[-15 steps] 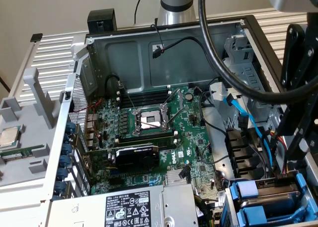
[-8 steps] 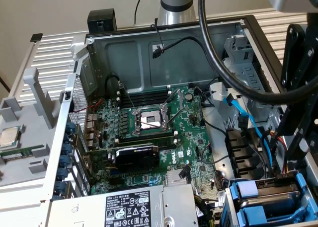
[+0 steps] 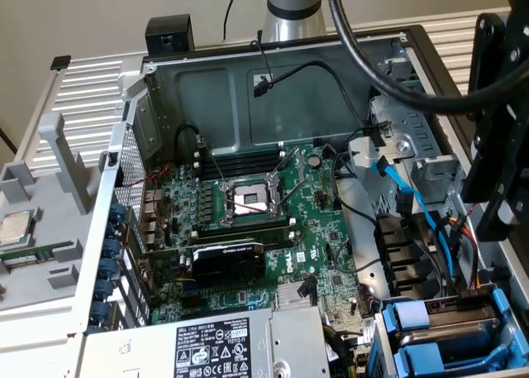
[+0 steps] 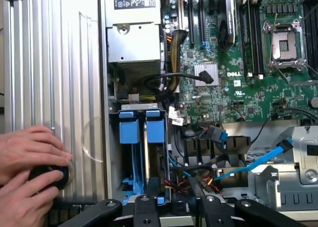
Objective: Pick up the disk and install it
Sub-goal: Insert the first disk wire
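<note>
Exterior view: the gripper (image 3: pixel 500 204) hung above the open computer case (image 3: pixel 248 80) at the exterior view's right. Below it, a disk (image 3: pixel 411 316) in a blue carrier sat in the drive bay (image 3: pixel 372 345), just beside a 2nd blue-carrier disk (image 3: pixel 417 363); which of the 2 was the task's could not be determined. Wrist view: the gripper (image 4: pixel 177 212) stood over the drive bay with jaws apart and nothing between them, while a person's hands (image 4: pixel 30 157) rested on a black round object (image 4: pixel 49 176) on the ribbed bench (image 4: pixel 49 63).
</note>
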Motion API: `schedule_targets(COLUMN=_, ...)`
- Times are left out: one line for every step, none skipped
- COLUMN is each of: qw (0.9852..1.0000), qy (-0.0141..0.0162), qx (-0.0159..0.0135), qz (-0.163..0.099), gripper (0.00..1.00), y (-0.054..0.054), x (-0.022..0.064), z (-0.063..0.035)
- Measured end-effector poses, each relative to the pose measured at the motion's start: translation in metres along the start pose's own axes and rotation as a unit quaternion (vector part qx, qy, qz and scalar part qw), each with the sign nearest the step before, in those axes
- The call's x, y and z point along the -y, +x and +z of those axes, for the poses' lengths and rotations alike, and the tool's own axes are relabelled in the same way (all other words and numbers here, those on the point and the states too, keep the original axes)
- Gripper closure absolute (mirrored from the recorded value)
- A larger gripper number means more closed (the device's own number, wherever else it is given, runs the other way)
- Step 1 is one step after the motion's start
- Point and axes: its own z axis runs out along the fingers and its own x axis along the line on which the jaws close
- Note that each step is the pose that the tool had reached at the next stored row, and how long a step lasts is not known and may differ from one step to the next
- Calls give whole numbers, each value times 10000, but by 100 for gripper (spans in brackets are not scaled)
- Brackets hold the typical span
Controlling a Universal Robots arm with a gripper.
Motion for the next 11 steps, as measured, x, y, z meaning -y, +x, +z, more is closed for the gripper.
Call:
schedule_targets(qw=10000, qy=9, qx=-45, qz=3, gripper=63, y=-14, x=-8, z=-2)
schedule_targets(qw=10000, qy=17, qx=-91, qz=5, gripper=63, y=-27, x=-15, z=-5)
schedule_targets(qw=9999, qy=26, qx=-140, qz=9, gripper=63, y=-41, x=-23, z=-8)
schedule_targets(qw=9998, qy=35, qx=-182, qz=11, gripper=63, y=-55, x=-30, z=-9)
schedule_targets(qw=9998, qy=44, qx=-218, qz=13, gripper=63, y=-74, x=-35, z=-17)
schedule_targets(qw=9997, qy=61, qx=-236, qz=15, gripper=63, y=-107, x=-39, z=-33)
schedule_targets(qw=9997, qy=80, qx=-242, qz=16, gripper=63, y=-149, x=-43, z=-51)
schedule_targets(qw=9997, qy=95, qx=-242, qz=17, gripper=63, y=-195, x=-47, z=-68)
schedule_targets(qw=9997, qy=106, qx=-242, qz=17, gripper=63, y=-227, x=-50, z=-80)
schedule_targets(qw=9996, qy=108, qx=-242, qz=17, gripper=63, y=-242, x=-52, z=-82)
schedule_targets(qw=9996, qy=108, qx=-241, qz=17, gripper=63, y=-256, x=-56, z=-80)
